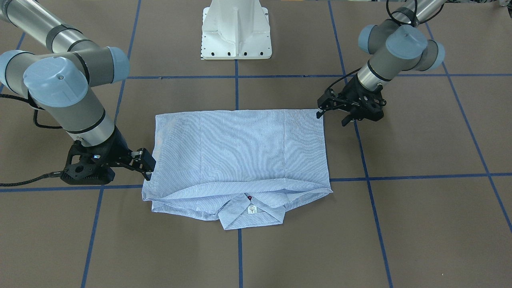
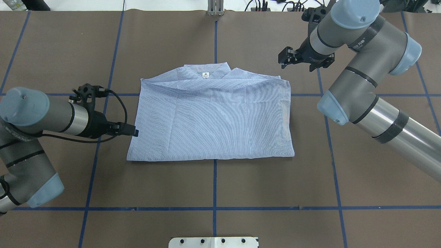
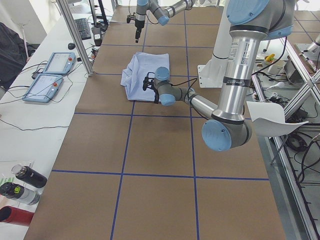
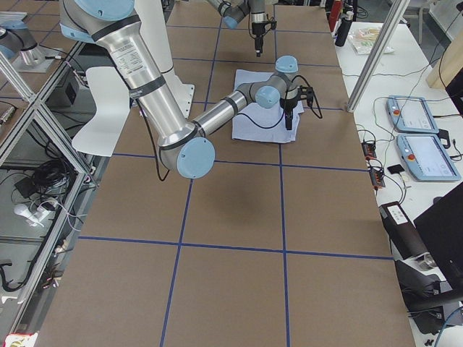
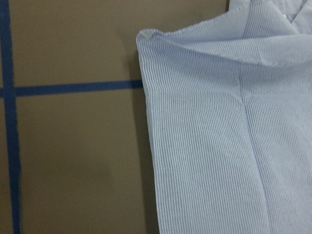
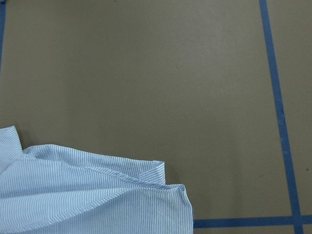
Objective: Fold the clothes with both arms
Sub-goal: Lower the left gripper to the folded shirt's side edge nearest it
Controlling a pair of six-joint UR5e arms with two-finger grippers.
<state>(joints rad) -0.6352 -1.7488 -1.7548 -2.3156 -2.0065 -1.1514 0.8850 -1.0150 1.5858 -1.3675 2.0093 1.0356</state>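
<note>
The light blue striped shirt [image 1: 240, 152] lies flat on the brown table, folded into a rectangle, with the collar [image 1: 251, 216] and white neck label on the side away from the robot. It also shows in the overhead view [image 2: 213, 117] and in both wrist views [image 5: 219, 146] [image 6: 87, 195]. My left gripper [image 2: 135, 132] [image 1: 320, 111] is low at the shirt's left edge near the robot-side corner, looks open and holds nothing. My right gripper [image 2: 283, 58] [image 1: 147, 166] hovers just off the far right corner, looks open and is empty.
The white pedestal base [image 1: 236, 36] stands on the robot side of the shirt. Blue tape lines [image 2: 215, 182] cross the brown table. Along the table's left edge in the left side view are two teach pendants [image 3: 50, 75] and several bottles [image 3: 22, 185].
</note>
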